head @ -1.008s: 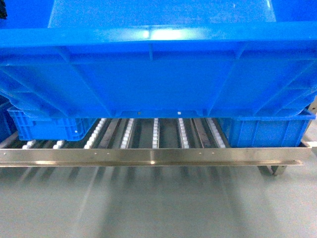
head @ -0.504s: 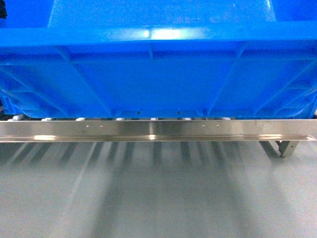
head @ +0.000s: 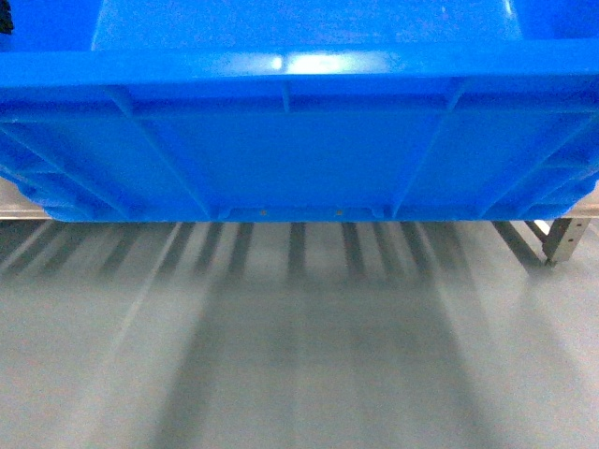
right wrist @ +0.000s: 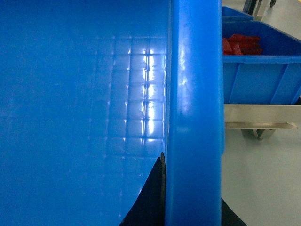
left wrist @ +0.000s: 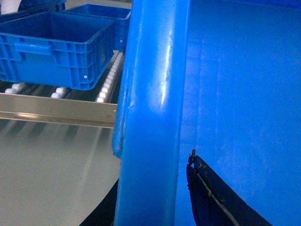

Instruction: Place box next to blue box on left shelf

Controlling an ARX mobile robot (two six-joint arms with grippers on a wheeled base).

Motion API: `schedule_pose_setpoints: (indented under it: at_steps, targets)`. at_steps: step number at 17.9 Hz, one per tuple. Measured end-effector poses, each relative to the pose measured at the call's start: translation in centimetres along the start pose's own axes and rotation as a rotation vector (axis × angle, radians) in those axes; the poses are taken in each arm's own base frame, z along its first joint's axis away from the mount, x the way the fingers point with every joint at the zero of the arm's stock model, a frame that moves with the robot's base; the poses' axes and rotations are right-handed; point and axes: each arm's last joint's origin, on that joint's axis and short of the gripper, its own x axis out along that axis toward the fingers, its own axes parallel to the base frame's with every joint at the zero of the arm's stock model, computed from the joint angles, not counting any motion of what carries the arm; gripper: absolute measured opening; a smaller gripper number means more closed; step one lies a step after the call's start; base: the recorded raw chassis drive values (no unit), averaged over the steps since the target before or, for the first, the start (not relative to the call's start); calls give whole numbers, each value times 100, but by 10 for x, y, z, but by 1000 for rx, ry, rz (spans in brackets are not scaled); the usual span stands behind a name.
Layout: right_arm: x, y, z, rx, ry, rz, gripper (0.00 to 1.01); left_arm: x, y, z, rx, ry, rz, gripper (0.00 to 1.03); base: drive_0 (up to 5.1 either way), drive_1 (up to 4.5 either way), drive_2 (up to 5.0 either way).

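Observation:
The box (head: 299, 140), a large bright-blue ribbed crate, is held up off the floor and fills the top half of the head view. My left gripper (left wrist: 150, 209) is shut on its left rim (left wrist: 150, 94), one black finger (left wrist: 211, 197) inside the box and one outside. My right gripper (right wrist: 193, 207) is shut on the right rim (right wrist: 195, 94) in the same way. A blue box (left wrist: 56, 49) stands on the left shelf (left wrist: 56, 110), on its white rollers (left wrist: 108, 82), ahead and to the left of the held box. In the head view the shelf is hidden behind the box except for one leg (head: 562, 234) and the ends of its front rail.
On the right of the shelf rail (right wrist: 258, 115) stands another blue box (right wrist: 256, 80) with red things in it. More blue boxes (left wrist: 99, 12) stand behind the left one. Grey floor (head: 299, 355) stretches in front of the shelf.
In the head view the shelf's front rail and rollers have slid up and gone behind the held box's bottom edge, except for the rail's ends. The box keeps its place in that view.

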Motion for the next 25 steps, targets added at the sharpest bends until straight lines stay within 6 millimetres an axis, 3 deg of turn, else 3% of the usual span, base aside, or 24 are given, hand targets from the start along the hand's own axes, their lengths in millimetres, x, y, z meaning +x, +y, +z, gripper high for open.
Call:
schedule_pose_setpoints:
  at_steps: [15,25]
  targets:
    - [0,0,0,0,2,0,7,0,0,0,1,1,0,30,0,0,0]
    - [0,0,0,0,1,0,7,0,0,0,1,0,0,30,8,414,-399]
